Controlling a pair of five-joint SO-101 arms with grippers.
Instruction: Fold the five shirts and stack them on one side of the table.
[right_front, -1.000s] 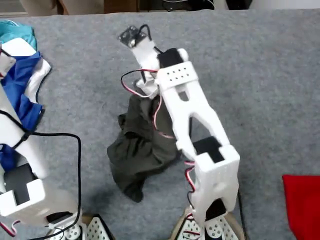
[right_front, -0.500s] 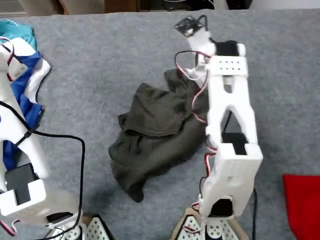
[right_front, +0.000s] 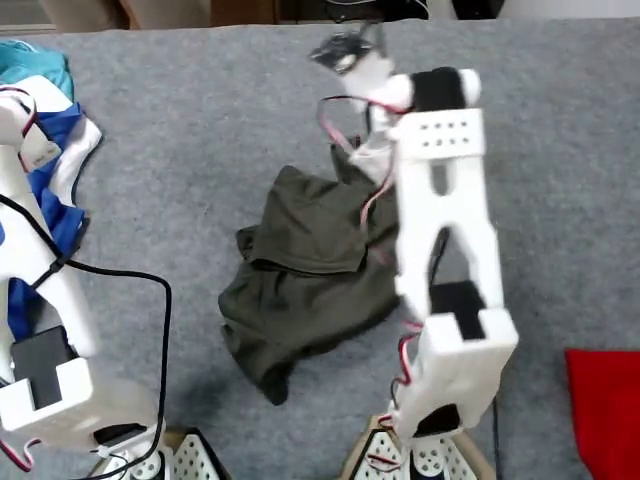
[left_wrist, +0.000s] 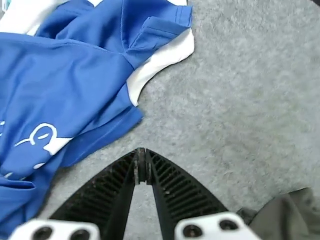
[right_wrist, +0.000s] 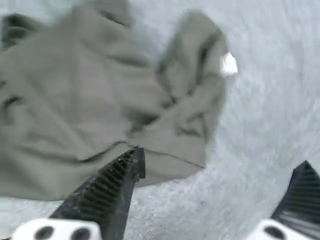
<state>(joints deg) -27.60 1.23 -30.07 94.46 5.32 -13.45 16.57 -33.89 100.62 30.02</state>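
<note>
The olive shirt lies crumpled in the middle of the counter and is not yet spread flat, so the step in hand is judged to be its laying-out ahead of folding. The right gripper is held above the shirt's far edge, jaws wide apart, with nothing between them. The left gripper is closed on nothing, over bare counter beside the blue-and-white shirt. Next, a single edge or corner would need to be pinched and drawn outward; bunched layers should be avoided.
</note>
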